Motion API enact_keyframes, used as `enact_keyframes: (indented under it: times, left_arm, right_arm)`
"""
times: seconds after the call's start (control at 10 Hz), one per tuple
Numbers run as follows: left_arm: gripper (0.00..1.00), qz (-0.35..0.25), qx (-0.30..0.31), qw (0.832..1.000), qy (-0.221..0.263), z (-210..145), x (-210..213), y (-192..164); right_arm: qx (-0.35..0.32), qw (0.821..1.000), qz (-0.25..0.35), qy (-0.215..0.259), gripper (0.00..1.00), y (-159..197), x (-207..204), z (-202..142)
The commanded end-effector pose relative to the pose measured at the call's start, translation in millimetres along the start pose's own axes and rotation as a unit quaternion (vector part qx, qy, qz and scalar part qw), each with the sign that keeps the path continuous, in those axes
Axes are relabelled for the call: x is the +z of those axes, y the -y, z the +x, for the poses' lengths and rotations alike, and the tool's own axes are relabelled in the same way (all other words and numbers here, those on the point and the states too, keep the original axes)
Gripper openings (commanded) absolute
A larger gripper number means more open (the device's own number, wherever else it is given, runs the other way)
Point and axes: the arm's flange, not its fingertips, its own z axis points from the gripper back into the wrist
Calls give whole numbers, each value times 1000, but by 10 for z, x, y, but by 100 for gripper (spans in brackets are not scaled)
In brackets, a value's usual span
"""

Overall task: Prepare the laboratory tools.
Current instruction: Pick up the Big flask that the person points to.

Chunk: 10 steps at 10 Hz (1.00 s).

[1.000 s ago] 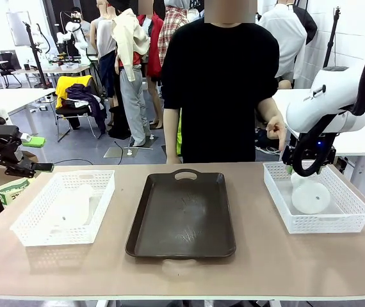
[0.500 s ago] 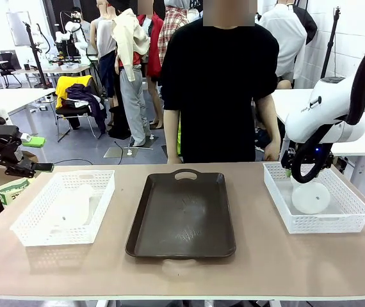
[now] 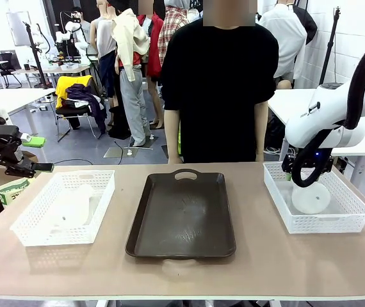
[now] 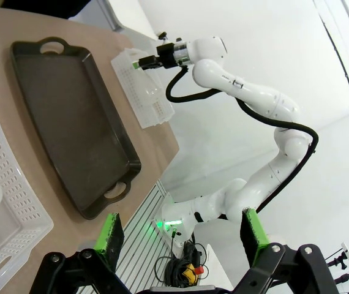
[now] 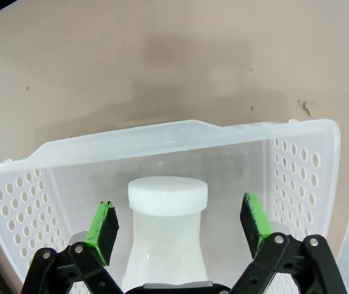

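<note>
Right gripper (image 5: 177, 223) is over the right basket (image 3: 356, 217), jaws spread wide on either side of the right flask's (image 5: 168, 197) neck, not pinching it. The left flask (image 3: 73, 206) sits in the left basket (image 3: 24, 225). Left gripper (image 3: 38, 155) hangs off the table's left edge, jaws apart, empty.

Right gripper (image 5: 176, 225): sunk lower into right basket (image 3: 317, 224), jaws now wide apart astride flask (image 5: 167, 202) neck.
Person's arm (image 3: 261, 128): dropped from basket's far corner; hangs at side.
</note>
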Motion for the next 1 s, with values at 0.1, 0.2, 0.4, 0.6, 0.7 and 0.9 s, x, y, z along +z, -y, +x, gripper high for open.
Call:
enact_keyframes:
  times: [0.1,0.2,0.4,0.6,0.7,0.9]
  left_arm:
    - [100,-6,0,1000,1,-1,22,17]
    - [100,-6,0,1000,1,-1,22,17]
    - [100,-6,0,1000,1,-1,22,17]
    - [100,-6,0,1000,1,-1,22,17]
    - [100,-6,0,1000,1,-1,22,17]
    - [100,-6,0,1000,1,-1,22,17]
  right_arm:
    - [8,1000,-24,11,75,-120,-61,57]
    - [8,1000,-25,6,59,-137,-74,63]
    - [10,999,-30,6,25,-158,-70,69]
    - [8,999,-35,4,0,-171,-39,69]
    - [8,999,-42,9,0,-168,-5,64]
    - [18,1000,-14,3,0,-116,-23,21]
